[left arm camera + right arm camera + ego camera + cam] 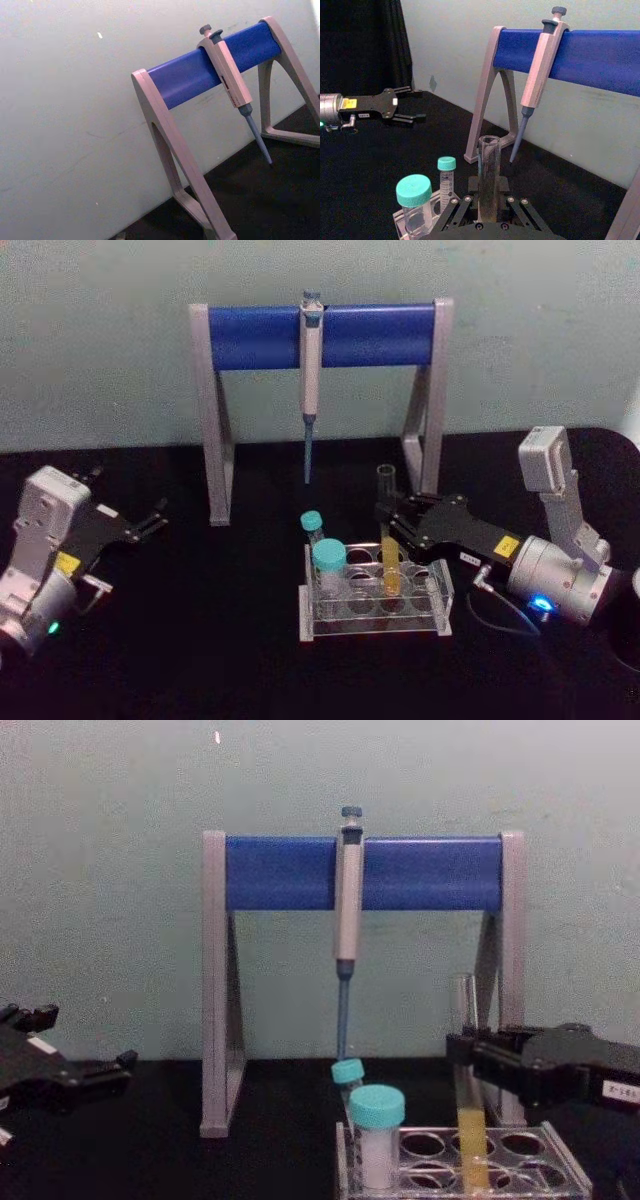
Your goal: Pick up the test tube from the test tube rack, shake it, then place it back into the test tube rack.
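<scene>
The jaws of the right gripper (392,530) look drawn in narrow on the test tube (473,1145), gripping the clear glass above the liquid, though I can't confirm firm contact on both sides. The tube stands upright in a back hole of the test tube rack (372,625), its yellow-orange lower part down inside the frame. My main worry is the release. If I pull away before the jaws are clear, the tube could bind in its hole and drag the light plastic rack along. If the tube isn't fully seated, the smooth glass could slip. The tube has no cap, so a hard knock or tilt would likely throw liquid onto the black bench (220,640). Two teal-capped tubes, a wide one (329,555) and a slim one (312,522), stand in the rack just beside my tube on the robot's left, so I have little room that way. Behind the rack the pipette stand (260,337) crowds the space, its right leg near the gripper and the pipette (311,370) hanging tip-down from the bar. The left gripper (160,518) rests well apart at the left of the bench, jaws spread wide.
</scene>
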Controlling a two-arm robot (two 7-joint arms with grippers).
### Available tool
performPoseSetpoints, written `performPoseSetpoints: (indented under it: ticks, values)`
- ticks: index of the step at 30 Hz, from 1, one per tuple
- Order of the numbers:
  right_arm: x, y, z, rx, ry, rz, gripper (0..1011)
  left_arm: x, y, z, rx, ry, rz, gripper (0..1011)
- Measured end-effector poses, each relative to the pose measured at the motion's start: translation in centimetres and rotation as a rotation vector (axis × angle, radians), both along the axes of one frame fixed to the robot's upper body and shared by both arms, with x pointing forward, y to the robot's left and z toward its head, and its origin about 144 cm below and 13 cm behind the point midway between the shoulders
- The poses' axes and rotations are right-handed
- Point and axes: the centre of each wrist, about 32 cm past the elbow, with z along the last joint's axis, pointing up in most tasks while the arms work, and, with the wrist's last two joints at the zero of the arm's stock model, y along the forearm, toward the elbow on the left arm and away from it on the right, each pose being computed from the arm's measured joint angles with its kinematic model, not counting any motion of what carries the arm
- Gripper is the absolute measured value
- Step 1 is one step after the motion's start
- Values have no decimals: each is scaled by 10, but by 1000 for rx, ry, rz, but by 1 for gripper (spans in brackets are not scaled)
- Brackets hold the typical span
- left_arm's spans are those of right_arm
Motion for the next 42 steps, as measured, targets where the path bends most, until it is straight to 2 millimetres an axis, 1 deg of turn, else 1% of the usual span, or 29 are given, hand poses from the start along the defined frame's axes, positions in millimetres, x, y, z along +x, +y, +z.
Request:
performPoseSetpoints:
  ticks: [4, 6, 12, 15, 16, 18, 19, 21, 22, 24, 26, 27, 28, 31, 37, 42]
  values:
    - [0, 0, 0, 0, 0, 0, 230, 0, 0, 0, 0, 0, 0, 1001]
    - [0, 0, 0, 0, 0, 0, 255, 0, 0, 0, 0, 0, 0, 1001]
    - [0, 0, 0, 0, 0, 0, 455, 0, 0, 0, 0, 0, 0, 1002]
    - [0, 0, 0, 0, 0, 1, 510, 0, 0, 0, 0, 0, 0, 1001]
    - [0, 0, 0, 0, 0, 1, 582, 0, 0, 0, 0, 0, 0, 1001]
    - [0, 0, 0, 0, 0, 1, 622, 0, 0, 0, 0, 0, 0, 1001]
    - [0, 0, 0, 0, -1, 1, 681, 0, 0, 0, 0, 0, 0, 1002]
    - [0, 0, 0, 1, -1, 1, 713, 0, 0, 0, 0, 0, 0, 1001]
    - [0, 0, 0, 1, -1, 1, 780, 0, 0, 0, 0, 0, 0, 1001]
    - [0, 0, 0, 1, -1, 1, 817, 0, 0, 0, 0, 0, 0, 1001]
    - [0, 0, 0, 1, -1, 1, 887, 0, 0, 0, 0, 0, 0, 1001]
    - [0, 0, 0, 1, -1, 1, 897, 0, 0, 0, 0, 0, 0, 1001]
    - [0, 0, 0, 1, -1, 1, 934, 0, 0, 0, 0, 0, 0, 1001]
    - [0, 0, 0, 1, -1, 1, 1000, 0, 0, 0, 0, 0, 0, 1001]
    - [0, 0, 1, 2, -6, 2, 1000, 0, 0, 0, 0, 0, 0, 1001]
    - [-7, -2, 8, 30, -68, -8, 1000, 0, 0, 0, 0, 0, 0, 1001]
